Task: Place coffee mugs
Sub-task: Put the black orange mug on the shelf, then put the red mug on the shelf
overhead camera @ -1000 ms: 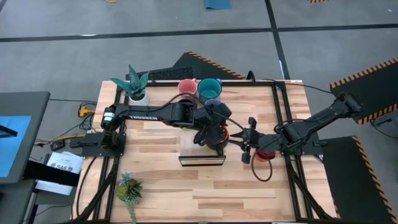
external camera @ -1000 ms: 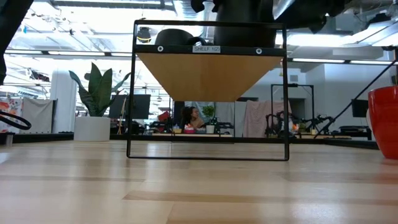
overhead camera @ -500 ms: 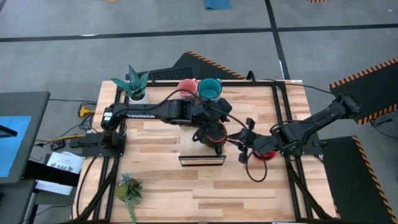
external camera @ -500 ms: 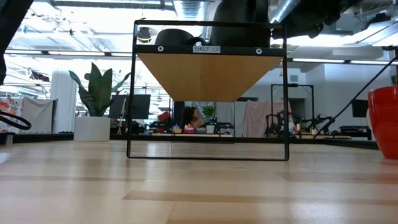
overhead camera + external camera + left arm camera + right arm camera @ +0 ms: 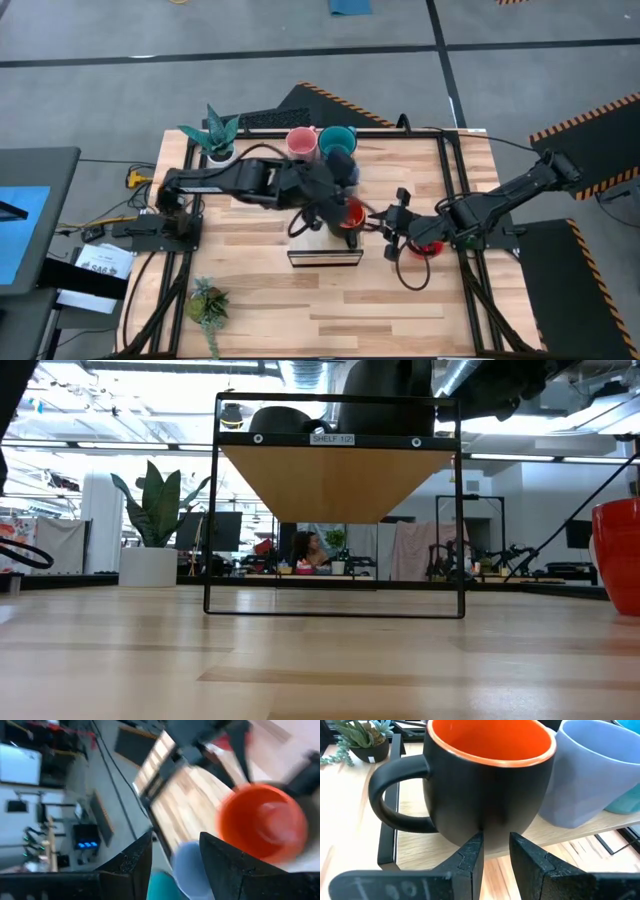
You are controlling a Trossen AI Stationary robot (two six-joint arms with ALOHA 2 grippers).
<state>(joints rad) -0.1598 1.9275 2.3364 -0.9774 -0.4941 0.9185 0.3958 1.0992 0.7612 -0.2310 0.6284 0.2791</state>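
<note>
A black mug with an orange inside stands upright on the wooden top of a black-framed shelf. Behind it on the same board are a pale blue mug, a teal mug and a pink mug. A red mug stands on the table under my right arm. My left gripper is open, above and left of the black mug. My right gripper is open, level, close before the mug's wall.
A potted plant stands at the far left corner and a smaller one near the near left corner. Black rails edge the table. Bare wood lies in front of the shelf.
My left gripper, which stood over the black mug, has risen and come off it. The mug stays upright on the shelf top, its orange inside now uncovered.
</note>
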